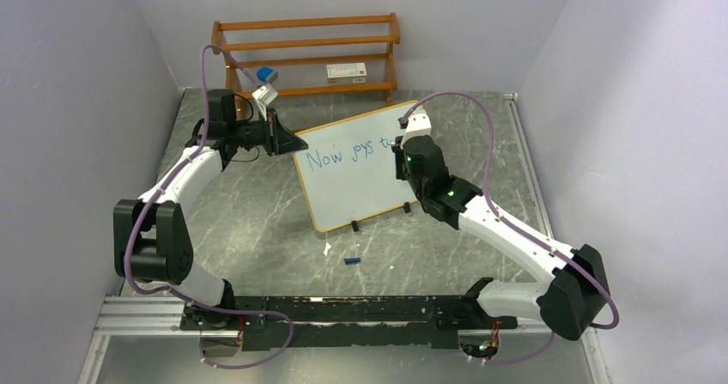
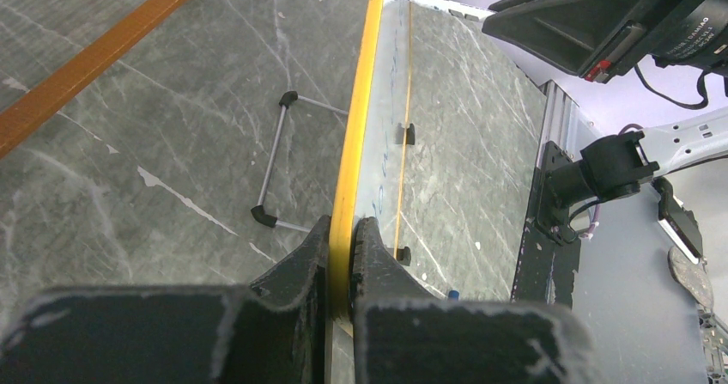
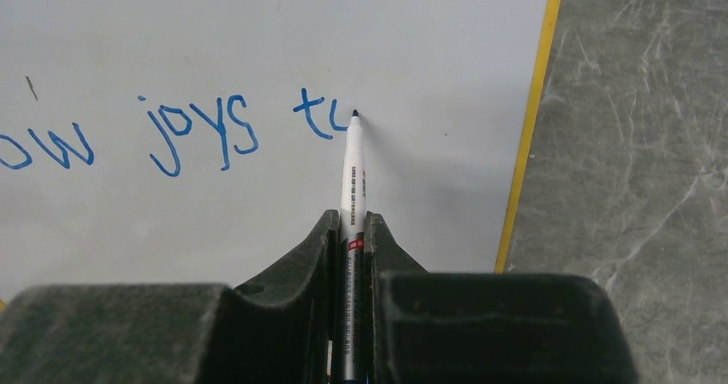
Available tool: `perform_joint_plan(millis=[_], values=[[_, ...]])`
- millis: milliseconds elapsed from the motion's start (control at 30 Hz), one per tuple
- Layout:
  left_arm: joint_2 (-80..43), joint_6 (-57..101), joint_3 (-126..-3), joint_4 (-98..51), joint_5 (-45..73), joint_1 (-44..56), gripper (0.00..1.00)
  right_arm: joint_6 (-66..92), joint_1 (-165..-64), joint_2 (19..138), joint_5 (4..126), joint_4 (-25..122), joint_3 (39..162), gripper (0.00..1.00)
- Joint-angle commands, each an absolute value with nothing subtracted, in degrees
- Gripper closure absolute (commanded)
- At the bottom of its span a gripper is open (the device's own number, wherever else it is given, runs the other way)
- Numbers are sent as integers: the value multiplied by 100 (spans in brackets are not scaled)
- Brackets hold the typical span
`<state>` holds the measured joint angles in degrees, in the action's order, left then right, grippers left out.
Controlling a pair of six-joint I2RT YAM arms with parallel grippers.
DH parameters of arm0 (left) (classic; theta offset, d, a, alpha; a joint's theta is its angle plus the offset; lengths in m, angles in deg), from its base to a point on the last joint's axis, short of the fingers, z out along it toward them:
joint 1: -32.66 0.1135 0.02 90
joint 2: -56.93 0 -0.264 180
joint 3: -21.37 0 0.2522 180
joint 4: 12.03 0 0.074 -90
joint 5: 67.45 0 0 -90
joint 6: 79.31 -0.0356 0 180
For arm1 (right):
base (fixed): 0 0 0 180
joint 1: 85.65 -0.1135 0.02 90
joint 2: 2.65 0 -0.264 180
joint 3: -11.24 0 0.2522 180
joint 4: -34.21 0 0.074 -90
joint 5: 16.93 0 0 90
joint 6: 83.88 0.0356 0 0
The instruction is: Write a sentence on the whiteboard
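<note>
Because the whiteboard (image 1: 352,191) stands propped on the worktop (image 1: 257,221) on 2 small feet (image 1: 354,226), judge it light and tippy: your left end effector (image 2: 343,238) clamps its stiff frame edge, the right end effector (image 3: 352,225) pinches the slim marker (image 3: 354,169), tip at the sentence (image 3: 197,131); press lightly.

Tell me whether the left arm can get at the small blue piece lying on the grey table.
Probably not yet: the left gripper is clamped on the orange-framed whiteboard's edge; nothing else blocks the blue piece.
</note>
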<state>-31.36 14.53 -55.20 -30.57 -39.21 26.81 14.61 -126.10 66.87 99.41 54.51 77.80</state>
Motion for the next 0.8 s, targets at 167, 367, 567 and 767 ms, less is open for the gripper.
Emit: perform_joint_plan(millis=[167, 367, 567, 767], values=[[-3491, 565, -5249, -3678, -2981, 2440, 95, 1392, -12555, 6776, 9818, 5184, 7871, 100], [-3482, 561, -5251, -3670, -2991, 2440, 95, 1396, -12551, 6806, 9754, 5163, 7898, 100], [-3491, 560, -5259, -3678, -2978, 2440, 95, 1391, -12553, 6811, 9741, 5153, 7916, 100], [-3482, 552, -5251, -3676, -2971, 2440, 95, 1393, -12557, 6780, 9722, 5114, 7906, 100]])
